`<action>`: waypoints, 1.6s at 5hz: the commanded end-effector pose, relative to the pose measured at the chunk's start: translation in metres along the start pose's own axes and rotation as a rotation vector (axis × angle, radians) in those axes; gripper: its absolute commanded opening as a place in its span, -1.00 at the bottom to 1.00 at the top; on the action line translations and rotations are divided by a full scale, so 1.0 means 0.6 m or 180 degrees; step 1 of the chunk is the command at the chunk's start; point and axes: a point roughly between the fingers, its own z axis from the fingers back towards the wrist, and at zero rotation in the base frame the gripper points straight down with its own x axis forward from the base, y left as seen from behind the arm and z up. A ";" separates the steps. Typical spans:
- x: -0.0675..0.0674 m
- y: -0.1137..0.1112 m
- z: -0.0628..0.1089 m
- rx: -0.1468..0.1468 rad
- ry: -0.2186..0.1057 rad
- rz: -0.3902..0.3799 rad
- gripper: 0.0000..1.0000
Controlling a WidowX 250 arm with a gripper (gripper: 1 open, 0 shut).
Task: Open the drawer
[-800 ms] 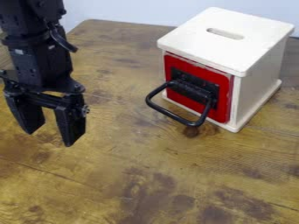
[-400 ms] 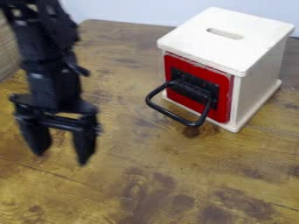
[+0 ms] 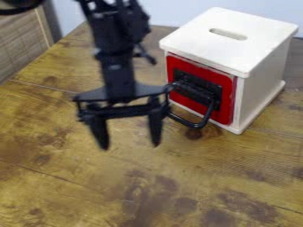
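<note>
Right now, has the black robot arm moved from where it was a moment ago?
Yes. The arm has swung right across the picture, and it now partly hides the handle of the box's red drawer.

1 brown wood-grain tabletop (image 3: 53,160) | pale backdrop behind | slatted wooden panel (image 3: 21,44), left

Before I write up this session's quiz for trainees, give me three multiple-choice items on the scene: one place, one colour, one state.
1. Where is the slot in the box?
A) in its top
B) in the tabletop
C) in the red front

2. What colour is the drawer's handle?
A) white
B) black
C) green

3. How do the gripper's fingers stand?
A) shut together
B) clamped on the handle
C) apart

1 A: the slot cuts the cream box's top.
2 B: the loop handle is black against red.
3 C: a gap shows between the gripper's fingers.
</note>
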 end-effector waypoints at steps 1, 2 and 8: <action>0.019 -0.059 0.036 -0.0323 -0.0189 0.0470 1.00; 0.044 -0.104 0.030 -0.0506 -0.0260 0.1250 1.00; 0.083 -0.122 -0.032 -0.0370 -0.0526 0.2108 1.00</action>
